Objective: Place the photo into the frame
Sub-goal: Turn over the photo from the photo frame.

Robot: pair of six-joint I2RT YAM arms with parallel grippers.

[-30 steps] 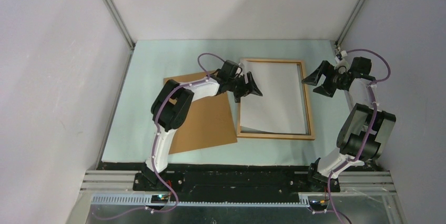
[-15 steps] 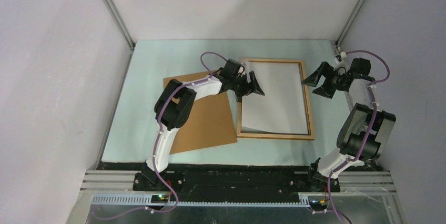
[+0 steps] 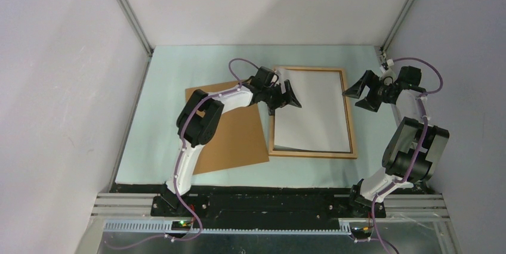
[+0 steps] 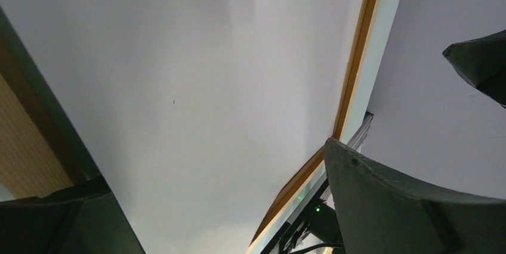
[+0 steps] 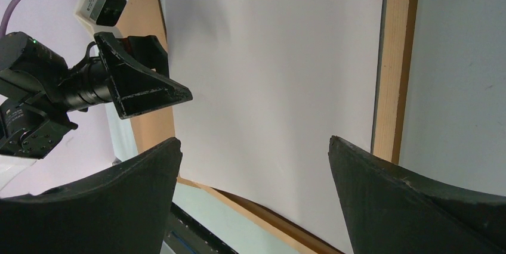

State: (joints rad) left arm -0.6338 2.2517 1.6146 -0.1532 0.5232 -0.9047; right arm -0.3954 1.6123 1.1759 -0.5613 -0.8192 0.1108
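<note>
The photo [image 3: 313, 111] lies white back up inside the frame [image 3: 352, 117], in the middle of the table; its near edge bows up a little above the frame's near rail. It fills the left wrist view [image 4: 179, 87] and the right wrist view [image 5: 268, 75]. My left gripper [image 3: 289, 98] is open over the photo's left edge, by the frame's left rail. My right gripper [image 3: 357, 95] is open and empty, just right of the frame's right rail [image 5: 394, 57]. The printed side is hidden.
A plain brown backing board [image 3: 230, 132] lies flat left of the frame, under my left arm. The pale green mat [image 3: 167, 111] ends at grey walls on the left, back and right.
My left gripper has edged slightly right over the photo's left edge. The photo's near-left corner has settled lower in the frame. The right arm has barely moved.
</note>
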